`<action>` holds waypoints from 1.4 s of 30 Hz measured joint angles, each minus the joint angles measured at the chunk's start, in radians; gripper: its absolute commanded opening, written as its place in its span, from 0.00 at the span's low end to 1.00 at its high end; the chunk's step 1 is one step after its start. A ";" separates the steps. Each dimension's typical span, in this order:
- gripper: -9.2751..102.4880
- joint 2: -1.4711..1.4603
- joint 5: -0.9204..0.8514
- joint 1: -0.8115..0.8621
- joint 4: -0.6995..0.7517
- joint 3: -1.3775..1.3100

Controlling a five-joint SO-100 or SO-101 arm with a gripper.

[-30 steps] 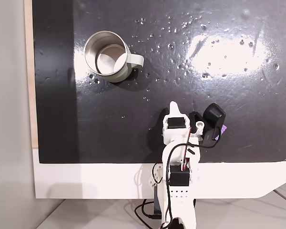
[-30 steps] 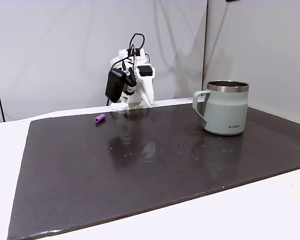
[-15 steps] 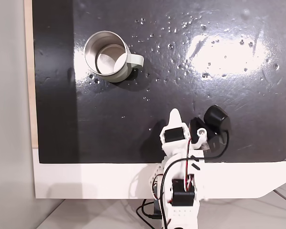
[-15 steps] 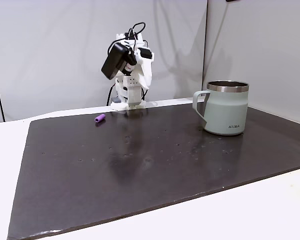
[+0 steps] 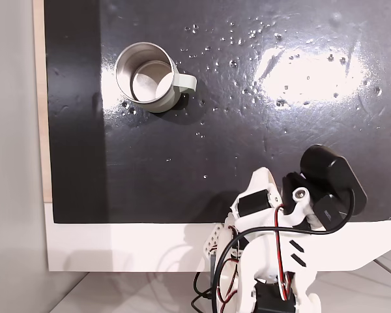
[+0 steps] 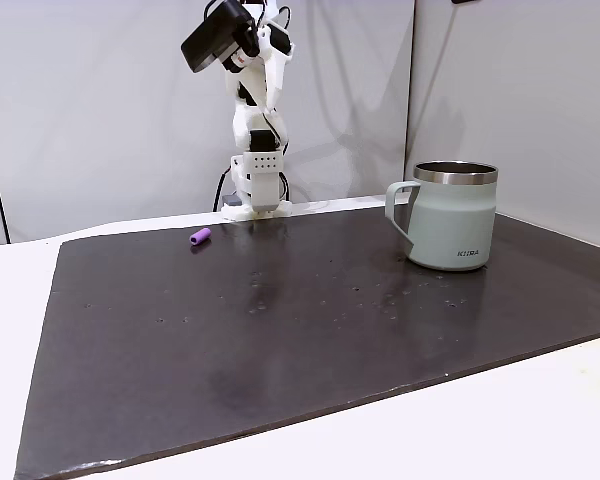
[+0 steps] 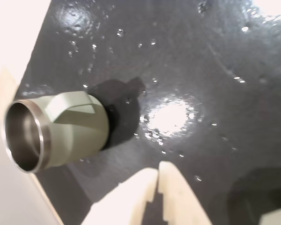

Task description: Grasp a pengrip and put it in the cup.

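While the arm is reared way up over its base, the gripper [image 7: 157, 180] isn't anywhere close to the job, so my read is that the reach hasn't started. In the wrist view the two pale fingertips [image 7: 174, 185] sit pressed together with barely a slit between them and nothing caught in there, so the claw is closed and empty. The black wrist camera [image 6: 212, 35] hangs high above the white base [image 6: 258, 185] in the side-on fixed view, and in the top-down fixed view that same black block [image 5: 329, 175] covers the near right corner of the mat.

The pengrip [image 6: 200, 236] is a little lilac tube lying flat on the dark mat [image 6: 310, 340], just off to the left of the base in the side-on fixed view, well below the gripper. It looks like it was dropped close to the base so the arm can fold down onto it. I'd guess it's rubbery and small enough to roll or squirt out of a sloppy pinch.

The cup [image 6: 452, 215] stands upright, well apart from the pengrip, on the right in that view, handle toward the arm. From above [image 5: 147, 76] it looks empty, light bottom showing. That open mouth gives a decent drop target.

The mat is black and glossy, with lots of specks and glare patches, sitting on a white tabletop [image 5: 130, 248]. Plain grey-white wall panels [image 6: 100, 110] stand behind.
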 measured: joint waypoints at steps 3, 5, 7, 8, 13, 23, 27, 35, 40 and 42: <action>0.09 -0.084 -0.094 0.041 0.091 -0.078; 0.10 -0.132 -0.160 0.084 0.103 -0.097; 0.11 -0.175 -0.225 0.130 0.104 -0.106; 0.11 -0.201 -0.256 0.153 0.106 -0.117; 0.15 -0.307 -0.439 0.242 0.106 -0.123; 0.23 -0.453 -0.865 0.477 0.103 -0.091; 0.26 -0.456 -1.005 0.548 0.075 -0.015; 0.30 -0.528 -1.167 0.620 -0.083 0.089; 0.30 -0.551 -1.221 0.641 -0.176 0.163; 0.31 -0.557 -1.236 0.646 -0.210 0.195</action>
